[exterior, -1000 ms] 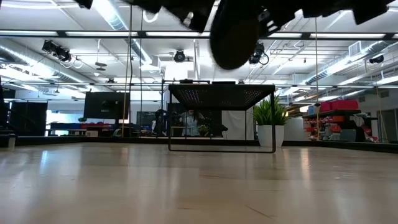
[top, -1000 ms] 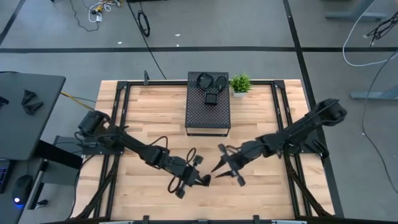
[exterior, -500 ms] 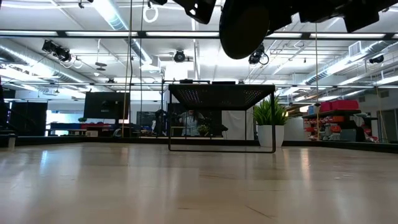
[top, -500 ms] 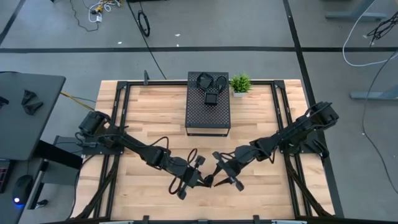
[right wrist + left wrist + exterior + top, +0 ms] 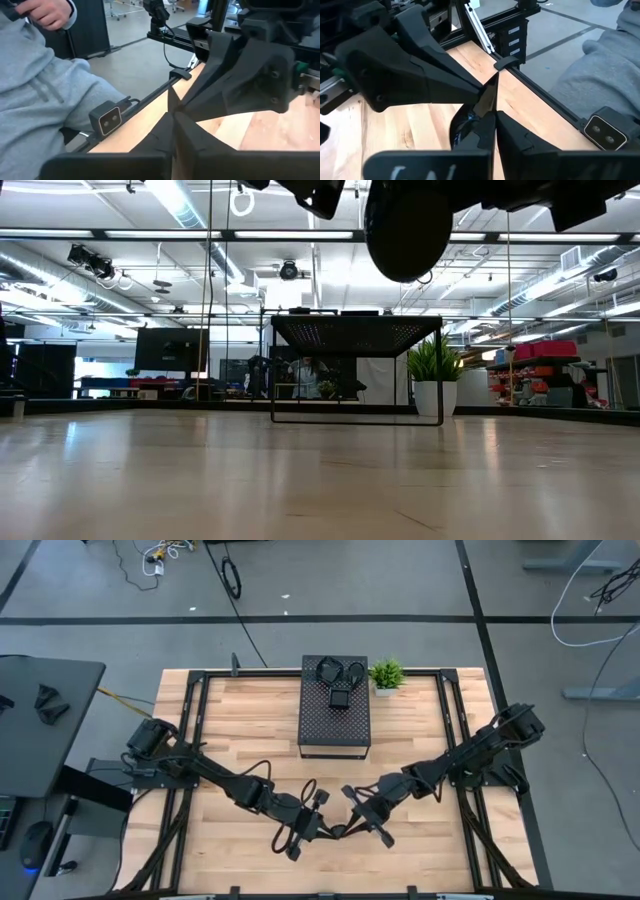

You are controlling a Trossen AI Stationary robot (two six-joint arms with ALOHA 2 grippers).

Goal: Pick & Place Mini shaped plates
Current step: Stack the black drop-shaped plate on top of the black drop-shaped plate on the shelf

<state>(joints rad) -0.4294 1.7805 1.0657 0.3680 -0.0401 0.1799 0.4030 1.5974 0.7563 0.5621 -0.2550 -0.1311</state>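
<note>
One mini shaped plate (image 5: 408, 230), black and rounded, hangs high above the table's near middle between my two grippers. My left gripper (image 5: 328, 831) reaches in from the table's left and is shut on it. My right gripper (image 5: 350, 827) comes from the table's right, meets it fingertip to fingertip and is shut on the same plate. In the left wrist view the plate shows its glossy face at a slant. Three more small black dishes (image 5: 340, 698) lie on top of the black perforated box (image 5: 335, 725). My left gripper (image 5: 492, 127) pinches the plate's rim (image 5: 470, 122) between its two fingers. The fingers come nearly level from the table's left. The plate is lifted clear and stands on edge, its face toward the table's near edge. My right gripper (image 5: 173, 125) pinches the opposite part of the plate's rim (image 5: 172, 102) between its two fingers. They come nearly level from the table's right. The plate hangs clear of the table between both grippers.
The black perforated box stands at the far middle of the table with a small green potted plant (image 5: 386, 674) to its right. A person in grey clothes sits just past the table's near edge. Bare wood lies left and right of the box.
My right gripper has moved down and toward my left gripper, up to the plate, and has shut on its rim. In the low view the plate has shifted a little toward the table's right, staying high above the table.
</note>
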